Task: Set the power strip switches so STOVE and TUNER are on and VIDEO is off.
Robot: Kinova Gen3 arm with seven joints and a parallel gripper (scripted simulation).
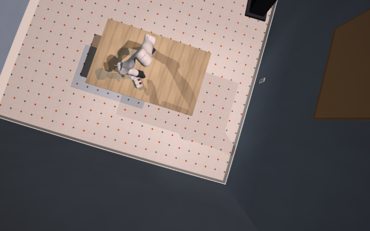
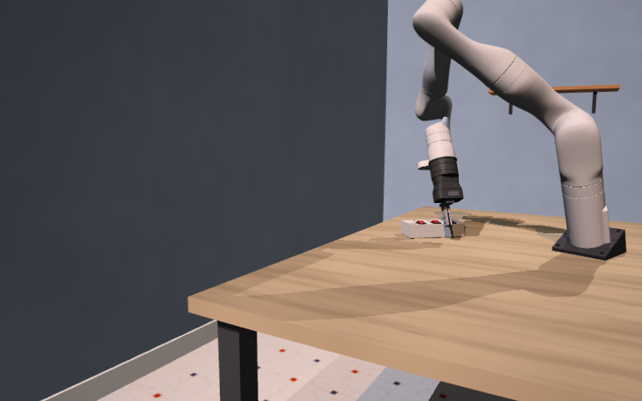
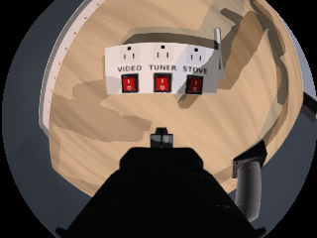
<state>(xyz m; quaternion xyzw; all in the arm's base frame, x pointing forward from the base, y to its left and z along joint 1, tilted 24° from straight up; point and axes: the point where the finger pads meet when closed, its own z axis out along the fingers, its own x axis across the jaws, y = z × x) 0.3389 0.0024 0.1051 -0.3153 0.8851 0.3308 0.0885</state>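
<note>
Pincer (image 2: 448, 225) fully closed, nothing held, pointing straight down with its tip low at the right end of the power strip (image 2: 423, 228), seen from the side camera. Whether it touches the strip, cannot tell. Strip lies flat, face up, on the wooden table (image 2: 425, 302), near the table's far edge. Wrist camera shows three red switches just ahead of the pincer: VIDEO (image 3: 130, 82), TUNER (image 3: 161, 82), STOVE (image 3: 194, 85), sockets above each label. Switch positions too small to read. Arm base (image 2: 615, 238) sits well to the right of the pincer. Long arm shadows cross the tabletop. Below: pale tiled floor (image 1: 169, 141) with red and dark dots, dark walls (image 2: 189, 165), wall shelf (image 2: 587, 88) behind arm.
</note>
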